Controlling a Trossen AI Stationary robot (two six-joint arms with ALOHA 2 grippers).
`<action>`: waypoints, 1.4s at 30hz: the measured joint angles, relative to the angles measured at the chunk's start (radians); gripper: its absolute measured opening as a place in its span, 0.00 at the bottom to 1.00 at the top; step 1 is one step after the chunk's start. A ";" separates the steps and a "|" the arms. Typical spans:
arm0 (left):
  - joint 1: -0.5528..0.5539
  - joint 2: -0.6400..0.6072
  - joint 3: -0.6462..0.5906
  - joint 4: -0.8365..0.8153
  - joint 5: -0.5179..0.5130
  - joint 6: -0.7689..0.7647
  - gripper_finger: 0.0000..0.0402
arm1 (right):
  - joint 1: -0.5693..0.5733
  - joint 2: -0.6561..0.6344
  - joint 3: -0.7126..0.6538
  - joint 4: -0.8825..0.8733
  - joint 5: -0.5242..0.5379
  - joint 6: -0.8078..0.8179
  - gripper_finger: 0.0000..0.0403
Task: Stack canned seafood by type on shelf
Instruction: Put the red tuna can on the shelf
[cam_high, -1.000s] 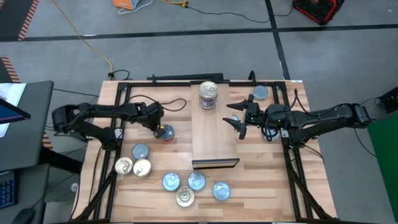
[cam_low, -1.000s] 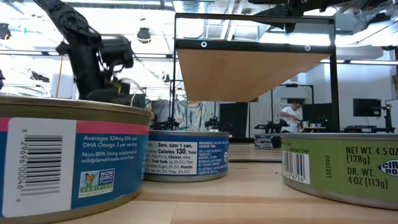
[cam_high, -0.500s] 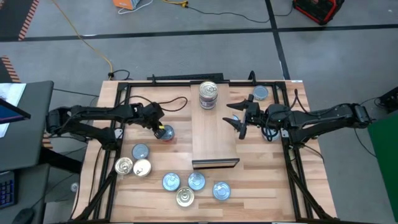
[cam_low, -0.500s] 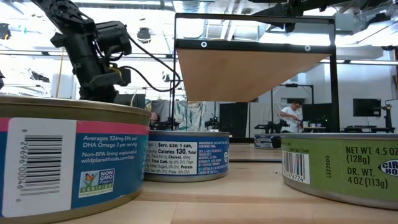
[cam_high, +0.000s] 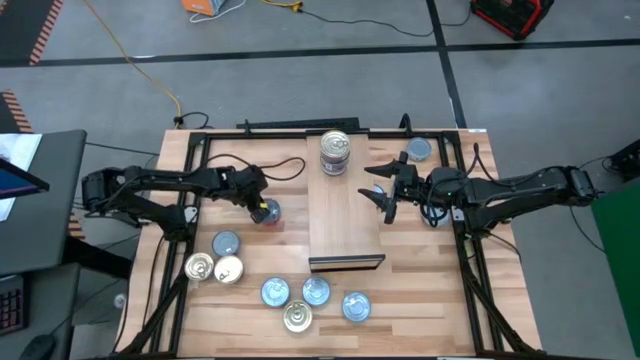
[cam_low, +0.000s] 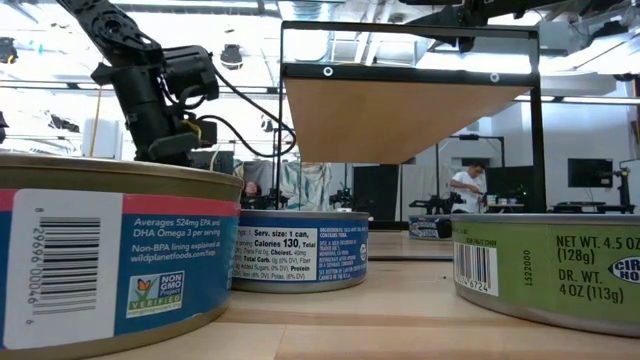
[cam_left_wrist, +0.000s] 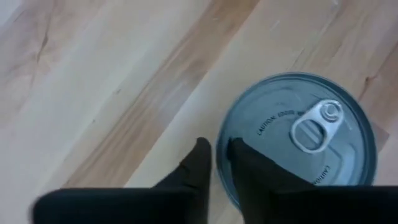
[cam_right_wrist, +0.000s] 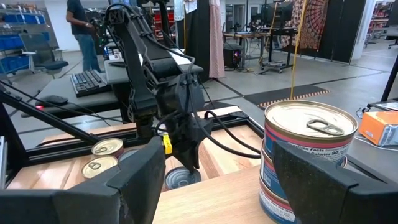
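A tin with a light-blue top (cam_left_wrist: 298, 143) stands on the tabletop left of the shelf (cam_high: 345, 230); in the high view this tin (cam_high: 268, 213) sits under my left gripper (cam_high: 258, 205), which is slightly open at its edge. The left gripper's (cam_left_wrist: 219, 148) fingers straddle the tin's edge. A stack of silver-topped tins (cam_high: 335, 153) stands at the shelf's far end. My right gripper (cam_high: 384, 190) hovers open and level over the shelf's right edge, facing the stack (cam_right_wrist: 308, 162), nothing between its fingers. My left gripper has its two fingers slightly apart about the tin's rim (cam_left_wrist: 224, 127), not pinching it yet, one finger (cam_left_wrist: 200, 158) outside the wall and the other (cam_left_wrist: 245, 165) over the lid. The fingers come slanting down from the table's left. The tin stands flat on the tabletop.
Several loose tins lie at the near left and middle: a blue one (cam_high: 226, 243), two gold ones (cam_high: 200, 267) (cam_high: 229, 269), more by the shelf's near end (cam_high: 316, 291). One blue tin (cam_high: 421, 149) sits far right. A black frame (cam_high: 470, 250) borders the table.
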 joint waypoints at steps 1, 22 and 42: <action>0.004 0.000 0.000 -0.003 -0.001 0.004 0.07 | 0.000 0.000 0.000 0.000 0.000 0.000 0.79; 0.202 0.004 -0.003 -0.094 0.152 0.078 0.00 | 0.000 0.000 0.000 0.001 0.000 -0.002 0.79; 0.075 -0.049 -0.004 -0.113 0.072 0.248 0.00 | 0.000 0.000 0.000 -0.007 0.000 0.001 0.79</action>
